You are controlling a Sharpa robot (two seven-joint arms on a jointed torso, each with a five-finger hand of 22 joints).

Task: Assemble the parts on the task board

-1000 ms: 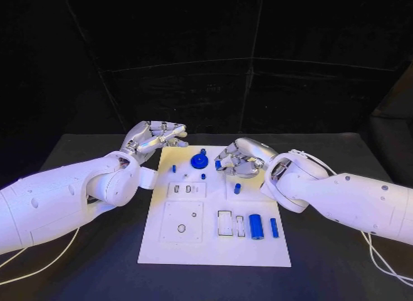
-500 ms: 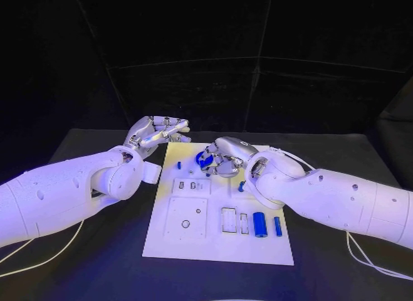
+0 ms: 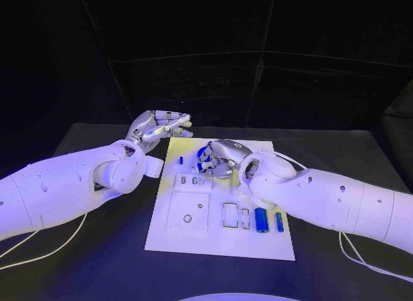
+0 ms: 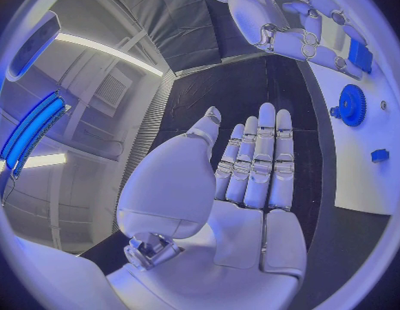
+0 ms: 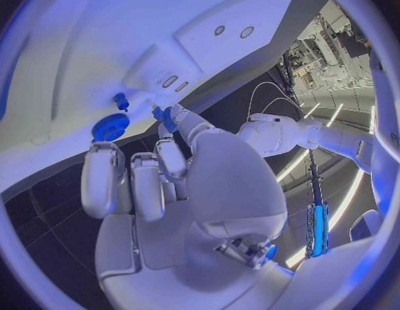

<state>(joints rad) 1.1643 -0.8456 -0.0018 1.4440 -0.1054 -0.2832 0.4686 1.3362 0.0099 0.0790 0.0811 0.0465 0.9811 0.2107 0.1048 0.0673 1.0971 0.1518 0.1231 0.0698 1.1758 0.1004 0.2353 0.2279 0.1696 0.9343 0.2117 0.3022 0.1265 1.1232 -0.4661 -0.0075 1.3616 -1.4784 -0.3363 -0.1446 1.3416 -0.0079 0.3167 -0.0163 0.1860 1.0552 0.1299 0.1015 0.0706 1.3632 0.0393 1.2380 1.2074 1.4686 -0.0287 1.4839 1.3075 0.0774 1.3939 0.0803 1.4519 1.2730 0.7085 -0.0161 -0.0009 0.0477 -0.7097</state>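
Black table [image 3: 98, 251]; right robot hand [image 3: 220, 155] partly hides gear [image 3: 204, 157].

Black table [image 3: 98, 251]; dark curtain backdrop [image 3: 215, 75]; ceiling light strips [image 4: 105, 48].

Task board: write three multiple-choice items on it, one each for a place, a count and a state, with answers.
1. Where is the blue gear?
A. On the task board's far end, by the right robot hand
B. Off the board, on the table
C. In the left robot hand

2. How many blue cylinders lie side by side at the board's near right?
A. None
B. Five
C. Two

3. How is the left robot hand?
A. Gripping the gear
B. Fingers straight, holding nothing
C. Pressing on the cylinders

Answers: 1 A, the gear sits on the board beside that hand. 2 C, a thick and a thin one show. 3 B, its palm is bare.
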